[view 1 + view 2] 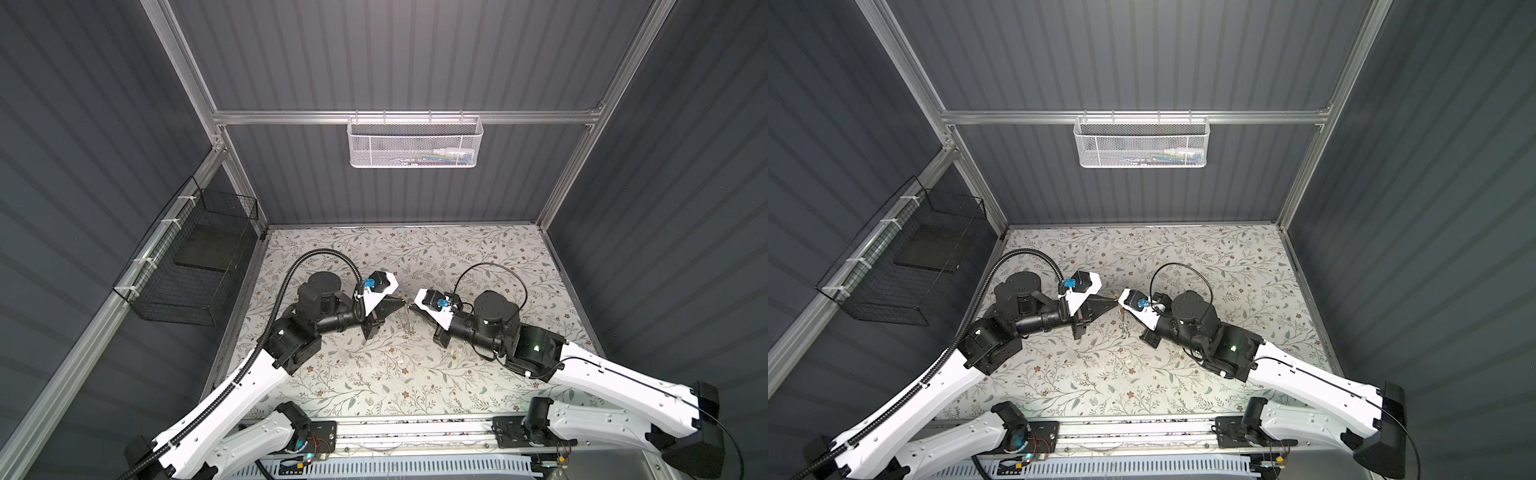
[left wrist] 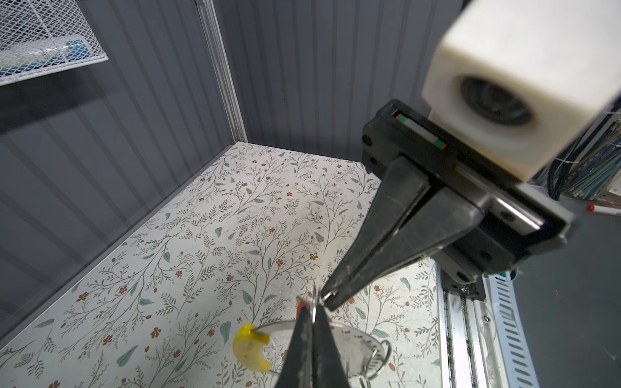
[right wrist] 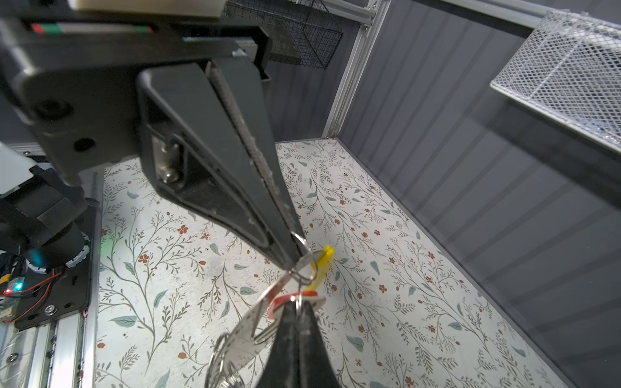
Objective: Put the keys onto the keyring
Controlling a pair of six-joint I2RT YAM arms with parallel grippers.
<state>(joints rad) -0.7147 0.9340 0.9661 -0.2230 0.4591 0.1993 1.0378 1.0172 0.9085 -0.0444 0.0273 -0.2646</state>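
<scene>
Both grippers meet tip to tip above the middle of the floral table. My left gripper is shut on the keyring, a thin grey hoop with a yellow section. Hoop and yellow section hang below the left gripper in the right wrist view. My right gripper is shut on the small wire ring of the keys, right at the red tag. The tag sits beside the right gripper. In both top views the hoop dangles under the tips.
A white mesh basket hangs on the back wall and a black wire basket on the left wall. A metal rail runs along the table's front edge. Grey panels enclose the table.
</scene>
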